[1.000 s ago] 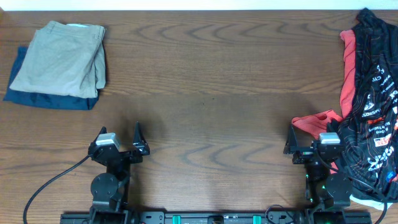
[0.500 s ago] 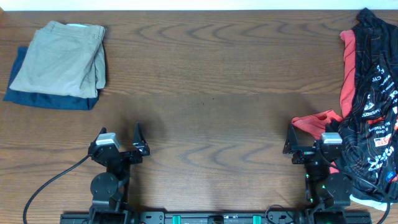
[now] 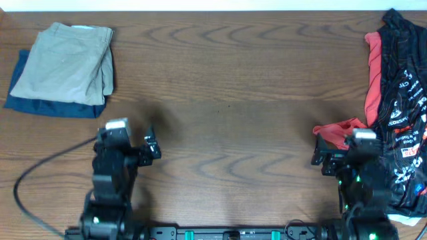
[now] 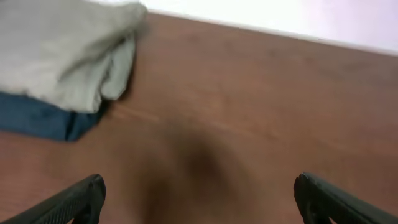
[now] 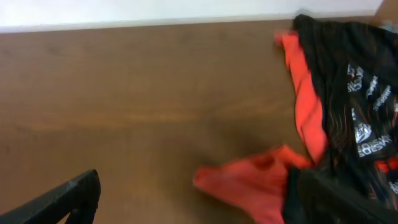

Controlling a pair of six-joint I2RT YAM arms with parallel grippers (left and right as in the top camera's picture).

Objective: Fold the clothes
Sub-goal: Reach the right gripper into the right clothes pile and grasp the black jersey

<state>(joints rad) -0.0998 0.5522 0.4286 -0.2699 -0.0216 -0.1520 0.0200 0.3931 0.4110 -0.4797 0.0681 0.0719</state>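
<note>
The clothes (image 3: 400, 113), a black jersey with thin orange-red lines and small logos, lie crumpled along the table's right edge, with an orange-red flap (image 3: 340, 129) sticking out to the left. In the right wrist view the jersey (image 5: 357, 106) fills the right side and the flap (image 5: 261, 180) lies between my fingers. My right gripper (image 3: 347, 147) hovers open over that flap, its right finger (image 5: 336, 199) over the black cloth. My left gripper (image 3: 128, 140) stands open over bare wood (image 4: 199, 205), with nothing between its fingers.
A folded beige garment (image 3: 63, 63) lies on a folded navy one (image 3: 57, 107) at the far left corner, also in the left wrist view (image 4: 62, 56). A black cable (image 3: 40, 177) trails from the left arm. A white wall edge runs along the far side.
Both arms have risen and reached away from the front edge in the last half second. The jaws stayed wide open and the jersey has not moved.
</note>
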